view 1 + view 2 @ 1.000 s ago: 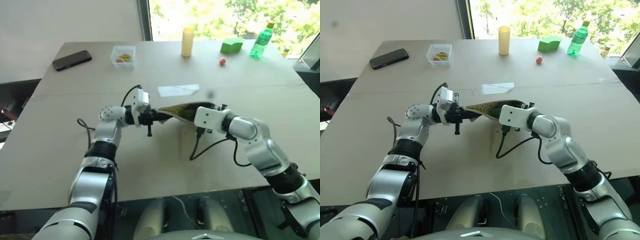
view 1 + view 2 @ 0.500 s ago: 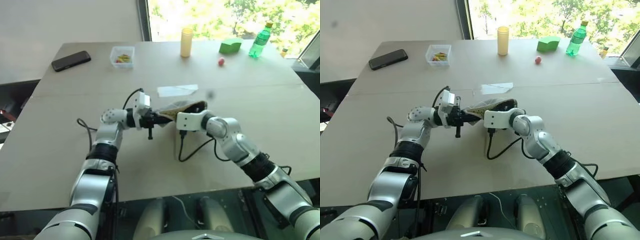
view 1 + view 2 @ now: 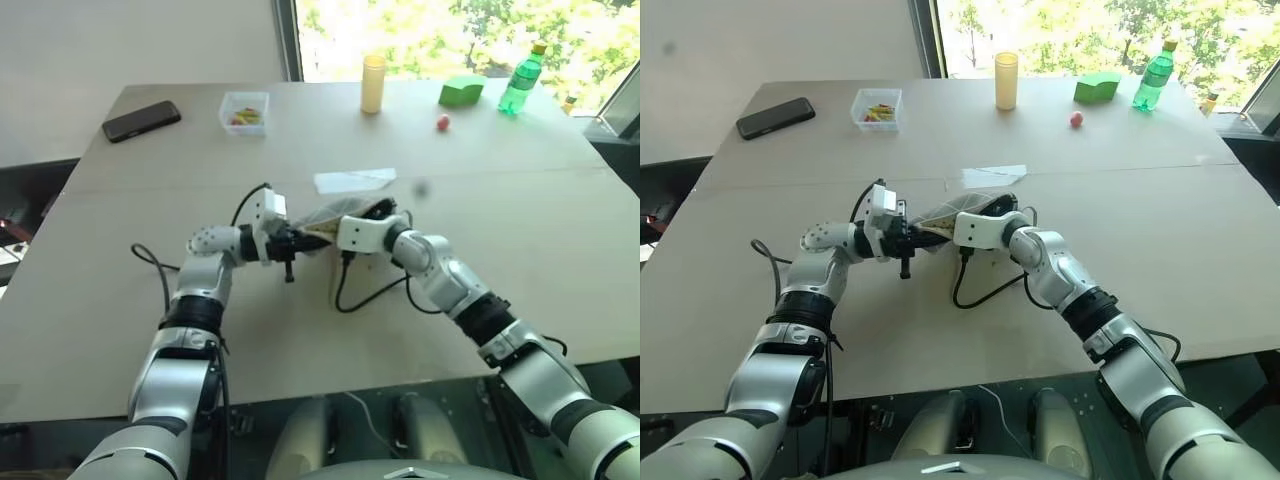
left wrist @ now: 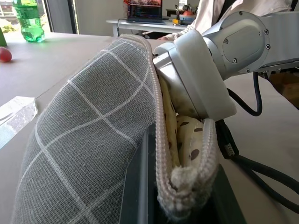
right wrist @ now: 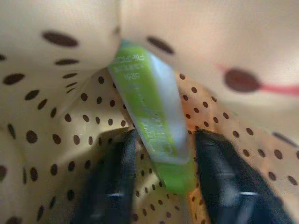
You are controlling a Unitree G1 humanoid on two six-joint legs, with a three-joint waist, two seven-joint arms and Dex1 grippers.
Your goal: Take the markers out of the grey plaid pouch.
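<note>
Two arms meet over the middle of the desk (image 3: pixel 560 230). The left end effector (image 3: pixel 296 243) points sideways toward the right arm, clenched on the zipper edge of the grey plaid pouch (image 4: pixel 93 140) and holding it off the desk. The right end effector (image 5: pixel 161 168) reaches forward and leftward, buried in the pouch mouth; its fingers (image 5: pixel 119 163) stand parted either side of the green marker (image 5: pixel 154 121), which lies against the dotted tan lining. Beyond both end effectors lies a white paper scrap (image 3: pixel 355 180); farther off stand a yellow cup (image 3: pixel 374 84), green bottle (image 3: pixel 523 79), phone (image 3: pixel 143 120) and a window.
</note>
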